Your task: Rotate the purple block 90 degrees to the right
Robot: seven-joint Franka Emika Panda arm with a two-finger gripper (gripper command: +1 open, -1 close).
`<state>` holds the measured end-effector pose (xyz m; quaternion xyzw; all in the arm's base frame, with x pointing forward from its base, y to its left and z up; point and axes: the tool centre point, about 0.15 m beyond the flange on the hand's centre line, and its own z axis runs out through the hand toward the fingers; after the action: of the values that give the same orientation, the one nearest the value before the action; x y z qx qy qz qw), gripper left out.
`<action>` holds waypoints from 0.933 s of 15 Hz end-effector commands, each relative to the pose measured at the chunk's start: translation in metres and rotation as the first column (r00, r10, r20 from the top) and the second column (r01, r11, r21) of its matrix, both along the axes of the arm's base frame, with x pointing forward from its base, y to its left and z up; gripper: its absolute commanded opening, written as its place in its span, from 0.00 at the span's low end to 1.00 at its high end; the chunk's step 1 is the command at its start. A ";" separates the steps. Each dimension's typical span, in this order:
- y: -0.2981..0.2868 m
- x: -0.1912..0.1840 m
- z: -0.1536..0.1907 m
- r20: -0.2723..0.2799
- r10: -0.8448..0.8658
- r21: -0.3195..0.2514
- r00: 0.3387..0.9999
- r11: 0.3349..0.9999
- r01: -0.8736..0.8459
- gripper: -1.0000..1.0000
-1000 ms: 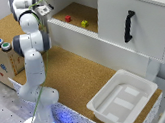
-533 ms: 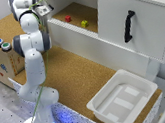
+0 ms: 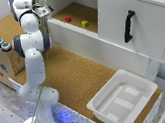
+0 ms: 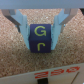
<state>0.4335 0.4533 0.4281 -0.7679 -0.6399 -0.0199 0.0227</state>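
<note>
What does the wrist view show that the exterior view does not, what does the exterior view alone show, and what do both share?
Only the wrist view shows the purple block, marked with a yellow G, between the gripper fingers. Only the exterior view shows the white tray, the cabinet door's black handle, and red and yellow blocks in the recess. Both show the cork surface.
</note>
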 end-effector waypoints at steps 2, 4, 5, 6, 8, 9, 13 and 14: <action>-0.003 0.020 0.028 -0.155 -0.313 0.003 0.937 0.948 0.318 0.00; -0.005 0.018 0.026 -0.170 -0.486 0.019 0.857 0.868 0.496 0.00; -0.005 0.014 0.024 -0.167 -0.557 0.019 0.813 0.823 0.568 0.00; -0.005 0.012 0.021 -0.154 -0.622 0.009 0.768 0.776 0.631 0.00; -0.001 0.008 0.019 -0.108 -0.734 -0.011 0.671 0.676 0.737 0.00; 0.001 0.007 0.020 -0.083 -0.759 -0.025 0.646 0.649 0.760 0.00; -0.003 0.000 0.025 0.012 -0.889 -0.092 0.458 0.455 0.886 0.00; -0.007 0.001 0.025 0.061 -0.906 -0.112 0.419 0.411 0.905 0.00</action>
<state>0.4318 0.4528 0.4474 -0.9734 -0.2251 -0.0038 0.0426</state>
